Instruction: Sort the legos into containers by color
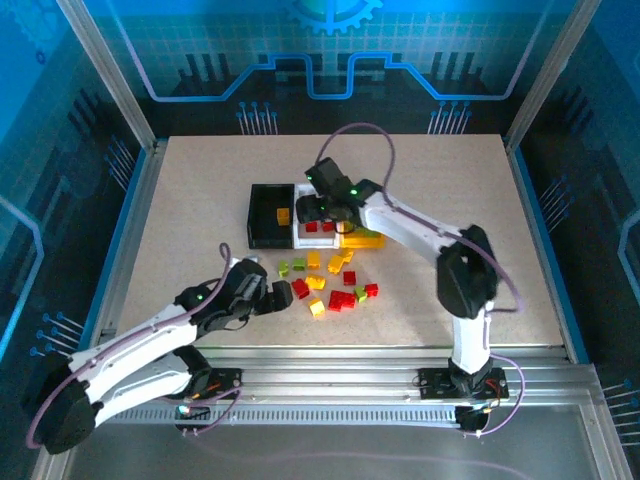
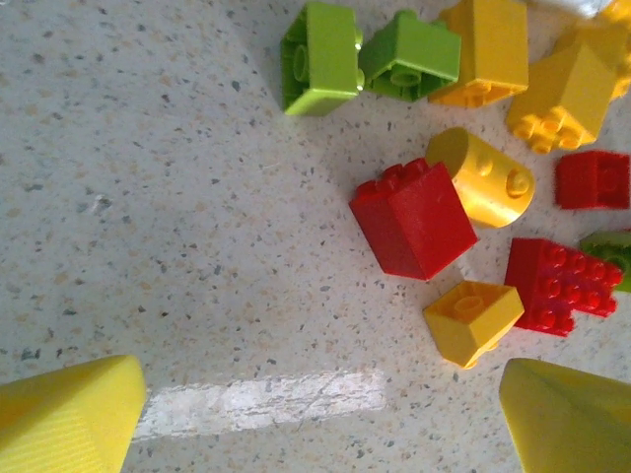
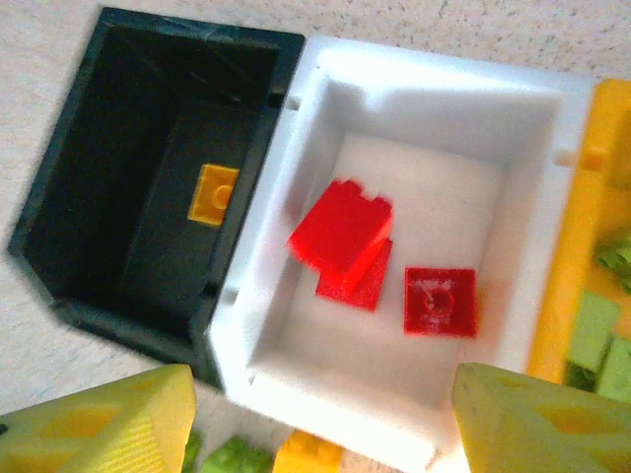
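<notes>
Though left pincer [image 2: 320, 379] and right pincer [image 3: 323, 379] gape empty, the yellow bin [image 3: 577, 246] is cropped.

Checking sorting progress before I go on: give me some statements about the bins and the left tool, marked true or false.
1. The white bin holds red bricks. True.
2. The black bin holds a green brick. False: it holds one yellow brick.
3. The left tool grips a red brick. False: it is open, and the red brick lies on the table.
4. Green bricks lie in the yellow bin. True.
</notes>
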`<state>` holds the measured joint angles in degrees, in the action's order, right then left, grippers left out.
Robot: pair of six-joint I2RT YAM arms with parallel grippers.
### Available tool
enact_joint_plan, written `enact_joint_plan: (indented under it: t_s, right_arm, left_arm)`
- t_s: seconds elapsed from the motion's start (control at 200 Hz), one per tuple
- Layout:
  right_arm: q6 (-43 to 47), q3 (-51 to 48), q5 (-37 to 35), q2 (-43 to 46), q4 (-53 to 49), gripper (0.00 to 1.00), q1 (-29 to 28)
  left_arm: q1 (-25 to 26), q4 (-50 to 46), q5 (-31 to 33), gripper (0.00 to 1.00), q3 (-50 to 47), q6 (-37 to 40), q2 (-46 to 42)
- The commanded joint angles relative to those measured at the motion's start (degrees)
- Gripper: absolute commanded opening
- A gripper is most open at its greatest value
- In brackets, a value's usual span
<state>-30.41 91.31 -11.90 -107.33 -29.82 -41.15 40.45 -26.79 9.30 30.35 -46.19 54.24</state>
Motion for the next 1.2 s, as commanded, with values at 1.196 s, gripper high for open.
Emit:
enact_joint_plan:
  t_s: [1.196]
  right_arm:
    - [-4.1,-33.1,-0.1,33.1,6.8,0.72,2.2]
  left_arm:
    - [0.7,7.4,3.3,0.59,12.5,5.7,32.5]
